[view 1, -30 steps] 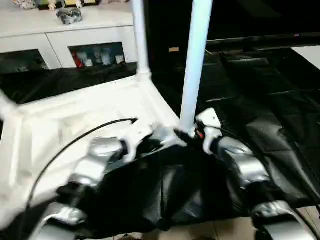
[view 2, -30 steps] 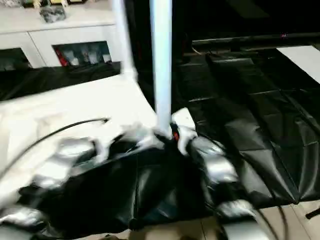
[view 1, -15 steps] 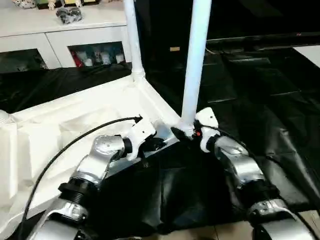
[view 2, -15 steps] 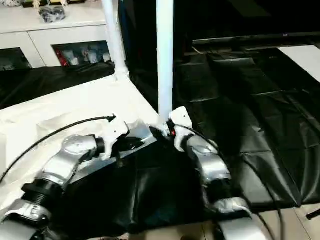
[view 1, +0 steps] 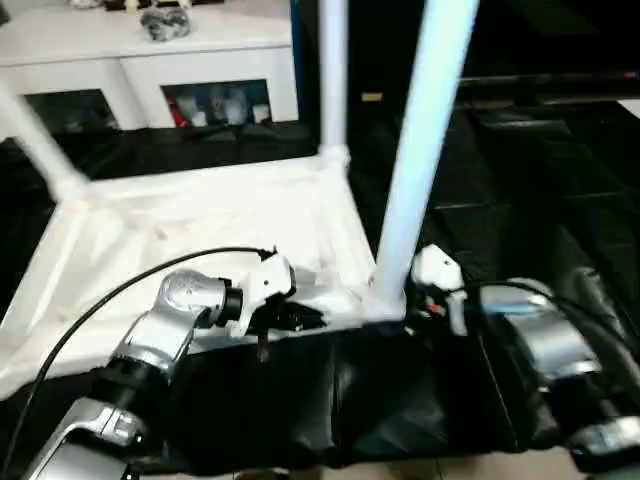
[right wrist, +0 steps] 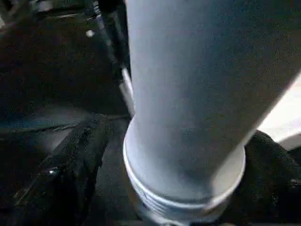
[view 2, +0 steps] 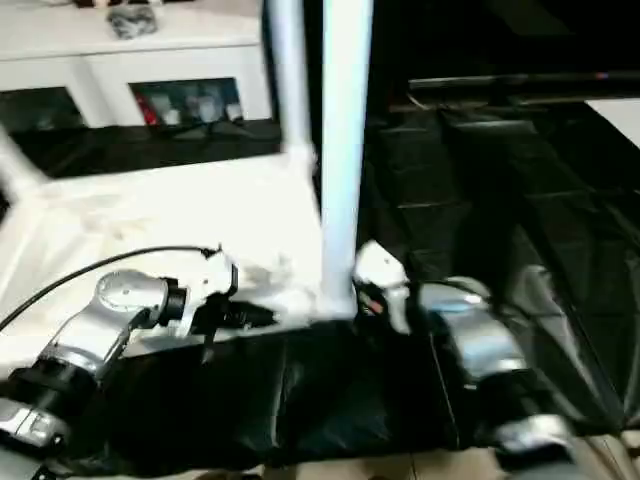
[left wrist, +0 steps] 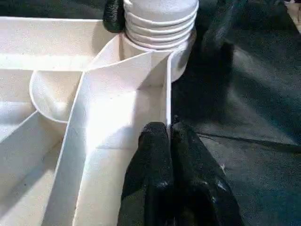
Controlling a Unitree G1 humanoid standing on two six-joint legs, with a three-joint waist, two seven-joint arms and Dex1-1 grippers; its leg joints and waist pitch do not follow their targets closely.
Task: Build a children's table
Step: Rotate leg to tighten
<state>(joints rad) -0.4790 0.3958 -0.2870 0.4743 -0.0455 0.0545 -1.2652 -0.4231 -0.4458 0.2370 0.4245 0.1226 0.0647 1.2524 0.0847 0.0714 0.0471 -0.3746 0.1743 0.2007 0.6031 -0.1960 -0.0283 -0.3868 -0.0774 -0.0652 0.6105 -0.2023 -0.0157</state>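
Your left gripper (left wrist: 170,141) has its fingers pressed together on the thin near-edge wall of the upside-down tabletop (view 1: 200,225), just beside the near right corner socket; that ribbed plastic looks light and somewhat flexible, so I'd steady it by the wall or ribs close to a corner. To the right, the leg (view 1: 420,160) stands upright in that socket, a smooth, likely slippery tube. Your right gripper (right wrist: 183,188) has its fingers spread around the leg's base, and low by the threaded collar seems the best hold.
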